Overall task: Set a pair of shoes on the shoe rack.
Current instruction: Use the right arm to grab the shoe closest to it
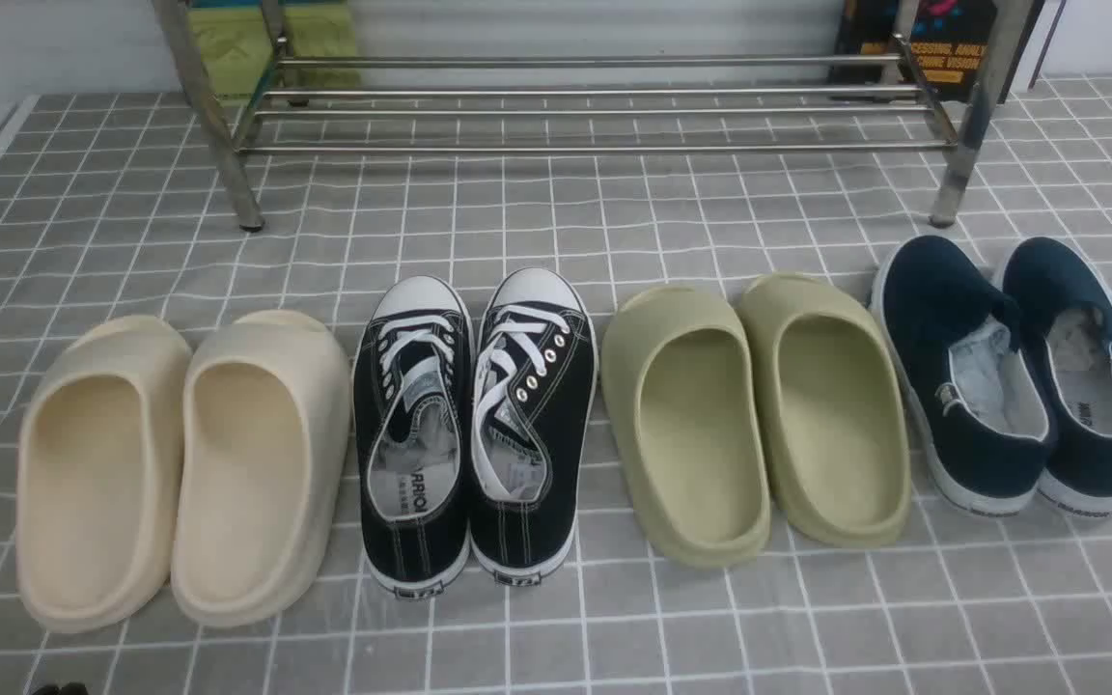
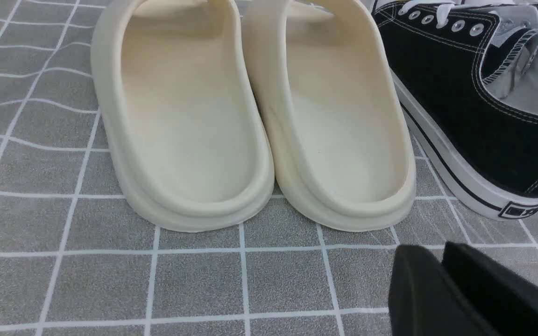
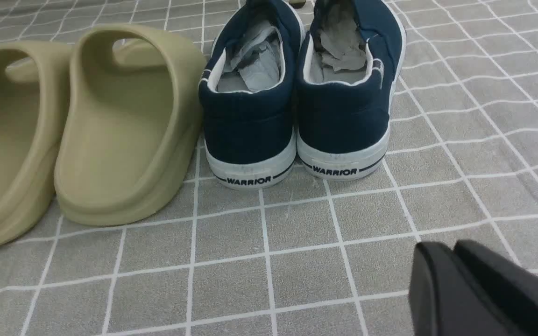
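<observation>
Front view: the pairs stand in a row, heels toward the robot, likely for easy reach. The navy-blue canvas slip-on sneakers [image 1: 952, 328] are far right, short of the shiny silver tube shoe rack [image 1: 595, 148], on the grey checked-cloth counter [image 1: 710, 618] below a white wall [image 1: 614, 24].
Left wrist view: the left pincer [image 2: 432, 261] is pressed together and empty behind the cream foam slides [image 2: 185, 116].
Right wrist view: the right pincer [image 3: 446, 254] is pressed together and empty behind the navy heels.

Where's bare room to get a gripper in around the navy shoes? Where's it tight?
Free: cloth strip between rack legs and the toes; strip on the near side of all heels; right of navy shoes. Rack bars bare. Tight: navy pair touching, green slides close on their left.
</observation>
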You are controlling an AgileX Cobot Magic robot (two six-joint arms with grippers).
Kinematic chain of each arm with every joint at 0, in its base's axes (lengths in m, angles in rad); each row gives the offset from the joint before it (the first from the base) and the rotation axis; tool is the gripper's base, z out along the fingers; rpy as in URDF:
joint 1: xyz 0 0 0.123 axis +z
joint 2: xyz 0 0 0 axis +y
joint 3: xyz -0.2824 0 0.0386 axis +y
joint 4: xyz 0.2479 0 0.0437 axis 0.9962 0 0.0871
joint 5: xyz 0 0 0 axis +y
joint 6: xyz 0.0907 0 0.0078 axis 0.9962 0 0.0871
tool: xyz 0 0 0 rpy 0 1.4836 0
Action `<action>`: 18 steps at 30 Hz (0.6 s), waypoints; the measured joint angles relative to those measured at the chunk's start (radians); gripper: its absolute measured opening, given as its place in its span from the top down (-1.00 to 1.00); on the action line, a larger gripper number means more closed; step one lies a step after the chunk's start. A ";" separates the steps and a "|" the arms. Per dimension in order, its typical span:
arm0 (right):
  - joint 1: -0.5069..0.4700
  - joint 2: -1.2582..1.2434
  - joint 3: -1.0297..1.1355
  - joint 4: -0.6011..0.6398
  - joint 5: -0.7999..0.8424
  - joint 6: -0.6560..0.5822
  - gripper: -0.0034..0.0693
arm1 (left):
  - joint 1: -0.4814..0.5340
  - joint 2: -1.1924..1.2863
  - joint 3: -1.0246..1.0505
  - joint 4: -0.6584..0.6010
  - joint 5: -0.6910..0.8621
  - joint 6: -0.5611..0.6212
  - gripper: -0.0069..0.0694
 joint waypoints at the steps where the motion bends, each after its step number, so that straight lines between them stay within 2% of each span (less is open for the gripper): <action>1: 0.000 0.000 0.000 0.000 0.000 0.000 0.63 | 0.000 0.000 0.000 0.000 0.000 0.000 0.53; 18: 0.000 0.000 0.000 0.000 0.000 0.000 0.62 | 0.000 0.000 0.000 0.000 0.000 0.000 0.52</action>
